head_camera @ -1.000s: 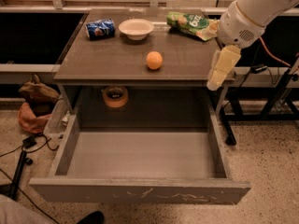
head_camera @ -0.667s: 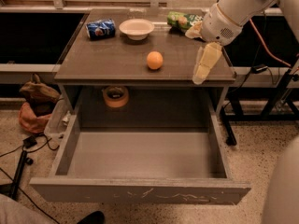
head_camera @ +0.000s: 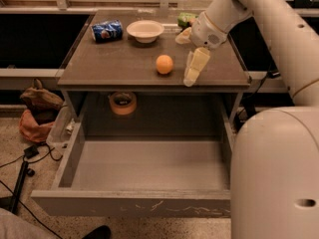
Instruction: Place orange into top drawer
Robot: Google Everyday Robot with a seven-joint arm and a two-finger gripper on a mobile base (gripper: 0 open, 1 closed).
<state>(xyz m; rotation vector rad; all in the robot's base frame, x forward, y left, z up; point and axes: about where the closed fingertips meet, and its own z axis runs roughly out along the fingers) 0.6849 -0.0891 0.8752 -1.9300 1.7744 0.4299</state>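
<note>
- Floor, far left: a brown bag (head_camera: 40,103) is slumped beside the cabinet, with black cables (head_camera: 15,163) trailed in front of it.
- Surface (head_camera: 114,66): a dark, flat top. A blue can (head_camera: 106,31) is laid on its side at the back left, and a white bowl (head_camera: 145,30) is set upright just beside it.
- Tape roll (head_camera: 122,102): tan, seen in the recess below the surface.
- Top drawer (head_camera: 149,166): shown open, with its grey floor and scratched front panel towards the camera.
- Orange (head_camera: 164,64): placed on the surface near the middle front. It is apart from the bowl and outside the drawer.
- Hand (head_camera: 190,79): pale yellow, pointed down and slightly tilted. It is held low over the front of the surface, just right of the orange and not touching it. Its fingers are apart.
- Green packet (head_camera: 185,19): lodged at the back of the surface, partly hidden by the wrist.
- Arm (head_camera: 259,19): white, reached in from the upper right and bent down at the wrist.
- Robot body (head_camera: 274,173): white, seen at the lower right.
</note>
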